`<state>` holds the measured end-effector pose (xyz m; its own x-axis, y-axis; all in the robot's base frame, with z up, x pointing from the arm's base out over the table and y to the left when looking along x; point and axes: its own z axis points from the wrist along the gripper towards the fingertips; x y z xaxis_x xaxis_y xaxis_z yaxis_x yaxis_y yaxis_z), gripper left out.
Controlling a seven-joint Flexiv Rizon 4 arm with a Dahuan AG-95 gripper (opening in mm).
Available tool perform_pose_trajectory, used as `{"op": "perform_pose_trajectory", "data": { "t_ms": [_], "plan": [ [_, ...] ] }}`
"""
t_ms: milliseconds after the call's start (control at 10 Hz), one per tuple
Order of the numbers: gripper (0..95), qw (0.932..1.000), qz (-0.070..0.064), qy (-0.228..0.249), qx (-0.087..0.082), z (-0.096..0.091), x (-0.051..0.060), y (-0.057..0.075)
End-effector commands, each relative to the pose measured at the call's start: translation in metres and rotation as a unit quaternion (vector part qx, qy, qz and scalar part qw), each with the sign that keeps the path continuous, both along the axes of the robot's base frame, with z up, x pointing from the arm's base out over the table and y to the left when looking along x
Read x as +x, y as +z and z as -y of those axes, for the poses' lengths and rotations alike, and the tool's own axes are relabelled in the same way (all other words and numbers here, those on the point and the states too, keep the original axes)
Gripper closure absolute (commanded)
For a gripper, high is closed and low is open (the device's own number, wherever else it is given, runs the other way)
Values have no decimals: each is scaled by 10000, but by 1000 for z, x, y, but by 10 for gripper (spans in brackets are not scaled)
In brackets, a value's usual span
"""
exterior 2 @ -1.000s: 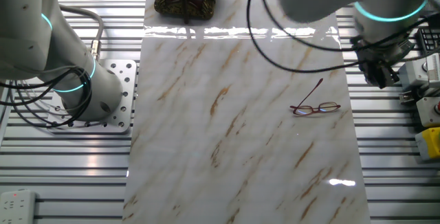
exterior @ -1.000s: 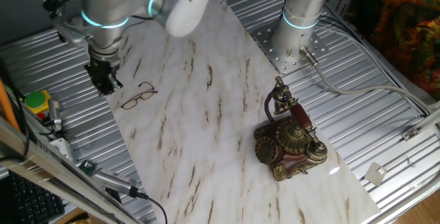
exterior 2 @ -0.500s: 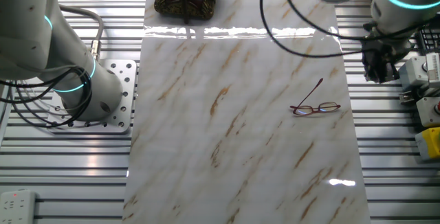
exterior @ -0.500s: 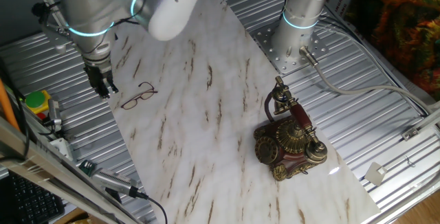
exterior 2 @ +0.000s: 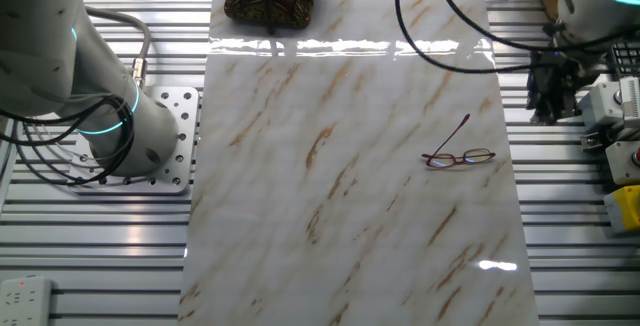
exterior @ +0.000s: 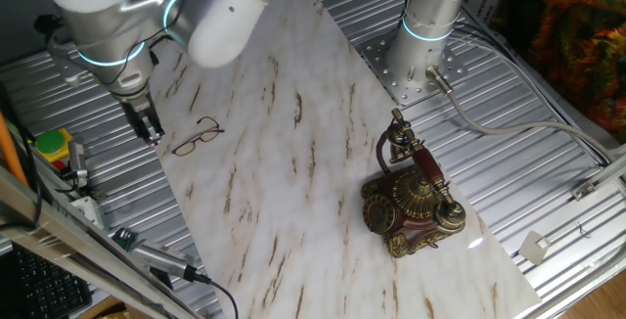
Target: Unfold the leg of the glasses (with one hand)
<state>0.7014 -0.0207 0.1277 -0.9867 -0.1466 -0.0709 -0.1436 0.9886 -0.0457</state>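
Reddish-brown glasses (exterior: 198, 135), white brown-veined marble board (exterior: 293, 182), brass-and-maroon telephone (exterior: 411, 202), black tool (exterior: 149, 123).

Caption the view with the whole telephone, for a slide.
Claw hangs beside glasses on marble, antique telephone opposite.

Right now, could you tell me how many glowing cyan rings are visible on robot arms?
3 in the view with the whole telephone: two on the silver-grey arm above the wire-frame glasses, one on the pedestal arm behind the marble sheet. Others may be hidden.

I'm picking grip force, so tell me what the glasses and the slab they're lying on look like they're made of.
The glasses: thin wire frame, likely metal, dark reddish-brown finish, with clear lenses that could be glass or plastic. One leg sticks out at an angle.

The slab: white with brown veining like marble, and glossy, judging by the bright glare streaks. It may be real stone or a printed laminate.
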Motion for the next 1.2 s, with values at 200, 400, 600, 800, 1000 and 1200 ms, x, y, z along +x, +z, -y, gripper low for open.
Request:
{"op": "perform_pose_trajectory", "data": {
  "t_ms": [200, 400, 600, 800, 1000, 1200],
  "plan": [
    [950, 9995, 93, 292, 48, 13, -12, -14],
    [950, 9996, -59, 255, -114, 13, -12, -14],
    [950, 9996, -57, 239, -161, 11, -13, -11],
    [950, 9996, -58, 247, -155, 8, -13, -3],
    [950, 9997, -95, 185, -154, 2, -11, 4],
    [950, 9998, -120, -64, -148, -9, -11, 9]
  ]
}}
